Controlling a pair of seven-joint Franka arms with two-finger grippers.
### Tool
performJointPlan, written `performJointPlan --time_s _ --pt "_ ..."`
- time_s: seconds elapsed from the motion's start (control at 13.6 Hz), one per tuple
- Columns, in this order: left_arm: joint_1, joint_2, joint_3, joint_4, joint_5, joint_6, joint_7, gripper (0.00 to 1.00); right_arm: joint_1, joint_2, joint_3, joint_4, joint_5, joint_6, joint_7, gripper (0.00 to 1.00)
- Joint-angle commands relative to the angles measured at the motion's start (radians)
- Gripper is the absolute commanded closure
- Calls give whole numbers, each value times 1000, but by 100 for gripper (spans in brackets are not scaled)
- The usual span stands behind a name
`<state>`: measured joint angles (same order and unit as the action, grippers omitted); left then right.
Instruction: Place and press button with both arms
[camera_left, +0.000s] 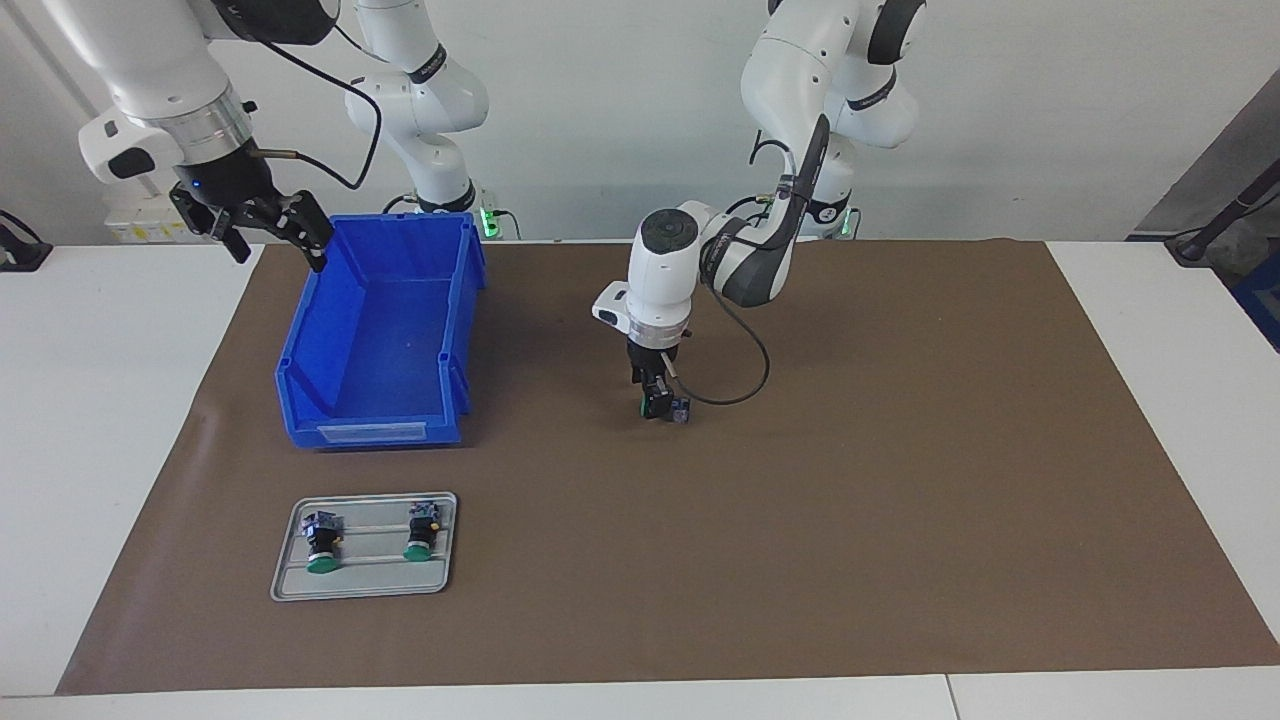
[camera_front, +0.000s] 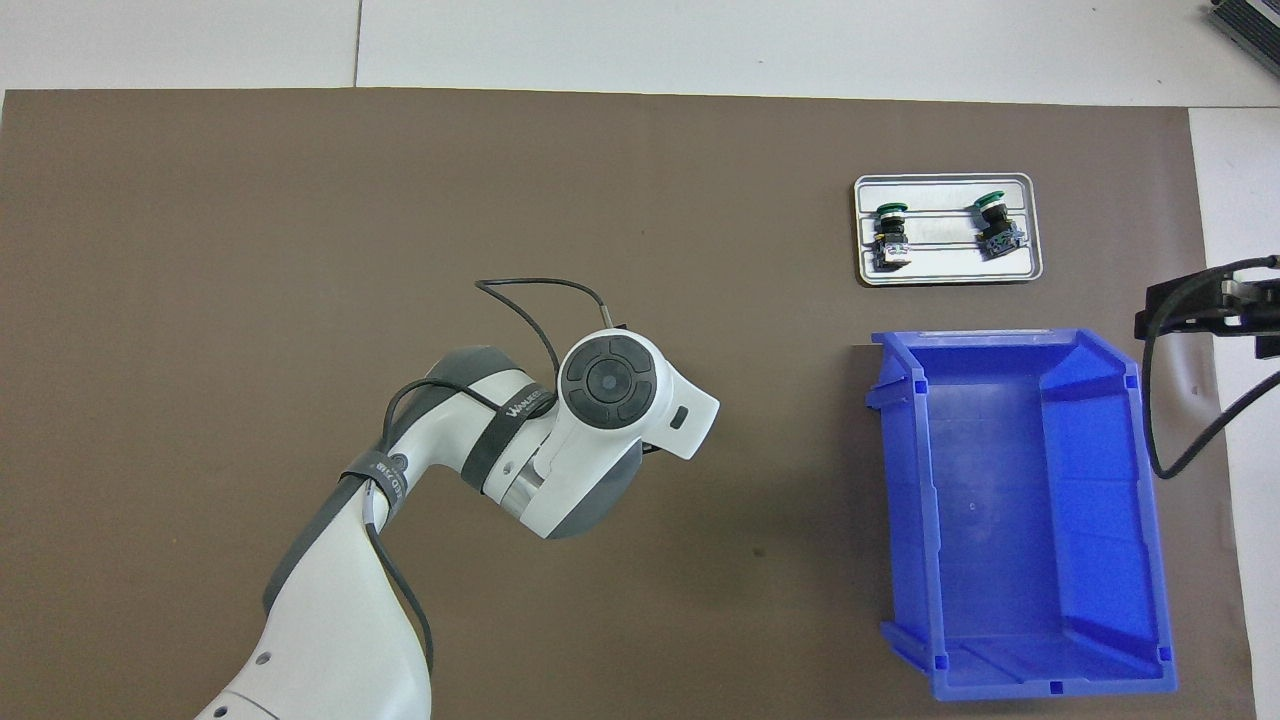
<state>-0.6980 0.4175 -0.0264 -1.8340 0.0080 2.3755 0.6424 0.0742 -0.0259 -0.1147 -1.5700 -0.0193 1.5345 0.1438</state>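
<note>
My left gripper (camera_left: 660, 402) points straight down at the middle of the brown mat (camera_left: 900, 450). It is still open but closing around a button (camera_left: 680, 409) with a green cap and a bluish-grey base, which lies sideways at mat level. In the overhead view the left arm's wrist (camera_front: 610, 385) hides this gripper and button. My right gripper (camera_left: 268, 228) is open and empty, up in the air over the corner of the blue bin (camera_left: 370, 432) at the right arm's end. It also shows in the overhead view (camera_front: 1200, 305).
A grey tray (camera_left: 365, 590) lies farther from the robots than the bin and holds two more green-capped buttons (camera_left: 322, 545) (camera_left: 420, 535). They also show in the overhead view (camera_front: 891, 232) (camera_front: 995, 225). The bin (camera_front: 905, 480) is empty.
</note>
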Motion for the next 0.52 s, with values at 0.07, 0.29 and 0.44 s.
performJointPlan --time_s 0.07,0.29,0.44 --pt "-3 17 6 -19 23 59 -23 25 -2 -17 6 -19 -10 12 4 0" --pt "0 17 6 -22 23 60 -24 32 -1 -17 7 -21 -2 16 7 0" --pt "2 17 8 -19 24 56 -23 66 -2 -19 7 -22 -1 18 13 0"
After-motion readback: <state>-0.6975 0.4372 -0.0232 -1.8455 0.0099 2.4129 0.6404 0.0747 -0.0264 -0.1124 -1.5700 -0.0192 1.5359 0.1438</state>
